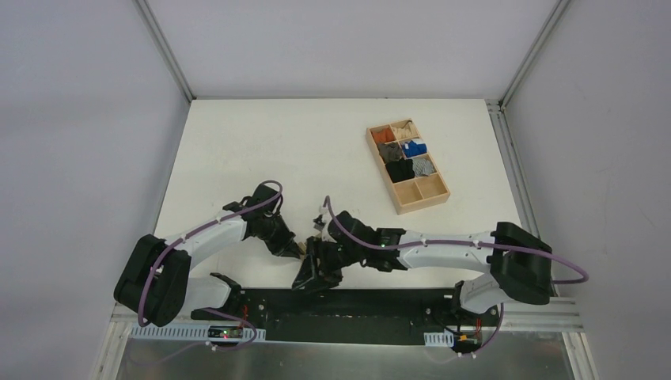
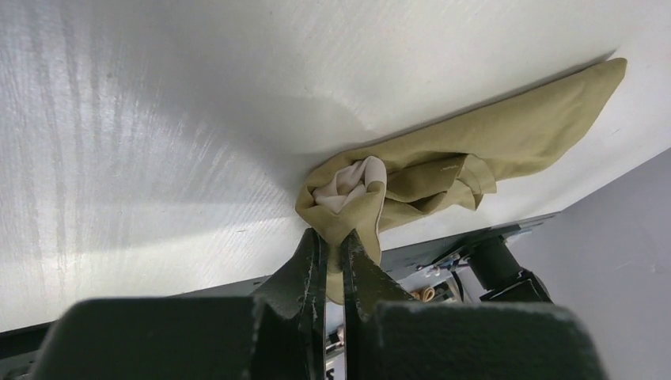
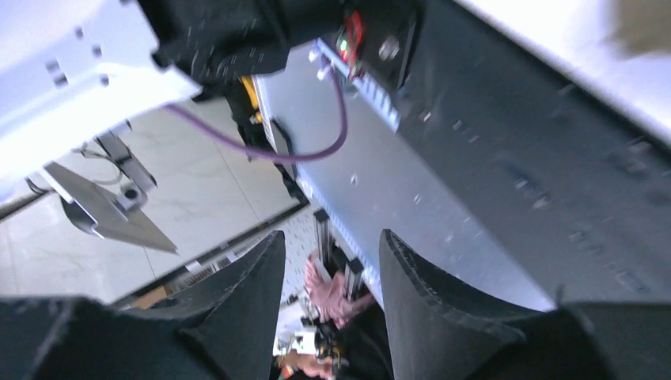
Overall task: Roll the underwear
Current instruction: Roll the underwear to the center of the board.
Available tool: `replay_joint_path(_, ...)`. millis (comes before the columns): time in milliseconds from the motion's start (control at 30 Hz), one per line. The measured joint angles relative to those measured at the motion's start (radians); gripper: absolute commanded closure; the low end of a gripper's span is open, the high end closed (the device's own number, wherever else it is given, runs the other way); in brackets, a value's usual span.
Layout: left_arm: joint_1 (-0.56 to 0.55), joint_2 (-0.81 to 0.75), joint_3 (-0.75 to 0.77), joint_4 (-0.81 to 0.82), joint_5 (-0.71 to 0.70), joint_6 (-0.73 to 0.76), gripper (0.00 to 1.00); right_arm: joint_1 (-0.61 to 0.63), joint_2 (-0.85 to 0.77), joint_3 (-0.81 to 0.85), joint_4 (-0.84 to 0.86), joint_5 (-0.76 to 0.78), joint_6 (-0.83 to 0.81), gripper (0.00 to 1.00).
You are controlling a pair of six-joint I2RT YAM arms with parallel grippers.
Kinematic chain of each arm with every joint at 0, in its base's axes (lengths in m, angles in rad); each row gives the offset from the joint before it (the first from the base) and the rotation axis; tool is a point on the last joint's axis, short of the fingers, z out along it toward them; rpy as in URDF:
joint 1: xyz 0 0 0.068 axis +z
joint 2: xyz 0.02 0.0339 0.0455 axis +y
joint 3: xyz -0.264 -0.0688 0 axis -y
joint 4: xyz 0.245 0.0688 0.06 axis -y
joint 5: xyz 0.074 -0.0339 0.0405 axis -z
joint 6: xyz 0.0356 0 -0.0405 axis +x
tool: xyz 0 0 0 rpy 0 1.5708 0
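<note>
- Left wrist: my left claw point(image 2: 332, 237) is pinching the bunched end of the underwear point(image 2: 490, 134), at the counter's point(image 2: 158, 119) near edge.
- White waistband is curled inside; I judge the roll barely begun, the long tail flat and unrolled.
- Right claw point(image 3: 332, 261) is spread, empty.

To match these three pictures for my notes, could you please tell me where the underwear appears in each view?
Top external: an olive sliver of the underwear at the left hand tip, near the table's near edge.
Left wrist: centre right, bunched, pinched by the left hand.
Right wrist: a blurred tan patch, top right corner, probably it.
Shared landmark: the black base rail along that edge.
</note>
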Motion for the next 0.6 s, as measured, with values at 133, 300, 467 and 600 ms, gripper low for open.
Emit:
replay_joint_path(133,0.000,0.004,0.016,-0.019,0.000,0.013,1.00,0.105,0.051,0.210,-0.242,0.005,-0.012,0.50)
replay_joint_path(300,0.000,0.014,0.023,-0.029,0.000,0.017,1.00,0.203,0.239,0.417,-0.449,0.010,-0.021,0.50)
replay_joint_path(467,0.000,0.014,0.023,-0.038,0.000,0.017,1.00,0.269,0.346,0.485,-0.562,0.016,-0.023,0.50)
replay_joint_path(600,0.000,0.014,0.023,-0.041,0.000,0.016,1.00,0.296,0.358,0.507,-0.607,0.016,-0.024,0.50)
